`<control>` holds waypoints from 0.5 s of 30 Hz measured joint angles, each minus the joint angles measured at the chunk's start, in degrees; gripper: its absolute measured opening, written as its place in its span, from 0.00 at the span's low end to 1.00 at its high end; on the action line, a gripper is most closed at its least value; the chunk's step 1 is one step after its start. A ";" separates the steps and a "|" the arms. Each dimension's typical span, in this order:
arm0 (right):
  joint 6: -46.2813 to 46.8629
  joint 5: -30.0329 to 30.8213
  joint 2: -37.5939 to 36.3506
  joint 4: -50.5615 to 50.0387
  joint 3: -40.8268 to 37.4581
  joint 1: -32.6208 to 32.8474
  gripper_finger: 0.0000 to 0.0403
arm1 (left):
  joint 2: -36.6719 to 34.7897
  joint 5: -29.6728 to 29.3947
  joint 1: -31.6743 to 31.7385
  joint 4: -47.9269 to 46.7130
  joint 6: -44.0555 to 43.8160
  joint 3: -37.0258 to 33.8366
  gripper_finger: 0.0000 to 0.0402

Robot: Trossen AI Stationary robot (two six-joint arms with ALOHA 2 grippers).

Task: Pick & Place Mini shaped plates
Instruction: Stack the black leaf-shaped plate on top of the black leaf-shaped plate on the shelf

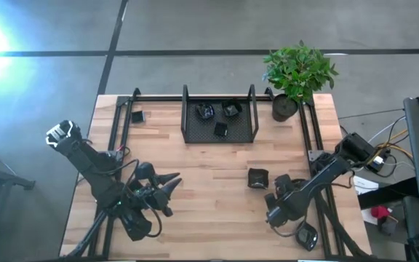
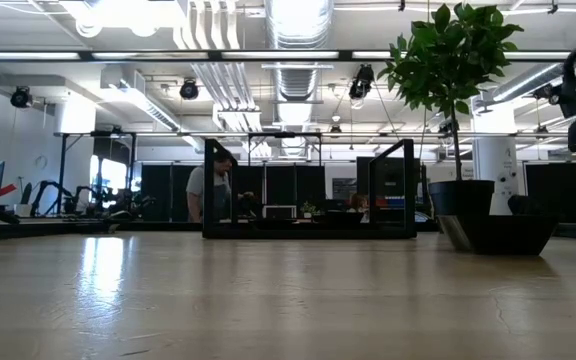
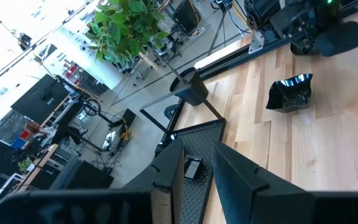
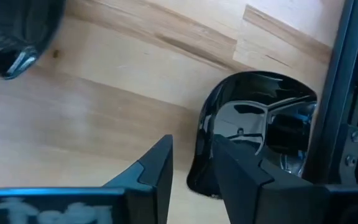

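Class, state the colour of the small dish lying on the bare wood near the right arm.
Glossy black dish; the left wrist view shows it best.

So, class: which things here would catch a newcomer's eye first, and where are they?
The leafy potted plant at the table's far right corner stands out first. Next comes the black mesh tray at the far edge, holding three small glossy plates. Another plate lies on bare wood near the right hand.

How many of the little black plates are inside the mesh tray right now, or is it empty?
Not empty: three mini plates lie inside the mesh tray. At least three more sit outside it on the table.
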 joint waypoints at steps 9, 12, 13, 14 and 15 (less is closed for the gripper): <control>0.50 -2.82 0.02 2.71 -3.22 0.04 0.28 | 0.00 0.00 0.00 0.02 -0.13 0.00 0.21; 0.00 -3.13 0.01 5.11 -5.20 0.04 0.27 | 0.00 0.00 0.00 0.02 -0.15 0.00 0.21; -0.54 -3.23 0.02 5.88 -5.81 0.04 0.27 | 0.00 0.00 0.00 0.02 -0.17 0.00 0.21; -0.97 -3.26 0.02 6.47 -6.23 0.04 0.26 | 0.00 0.00 0.02 0.02 -0.17 0.00 0.21; -0.93 -3.23 0.02 6.57 -6.42 0.04 0.25 | 0.00 0.00 0.00 0.02 -0.17 0.00 0.21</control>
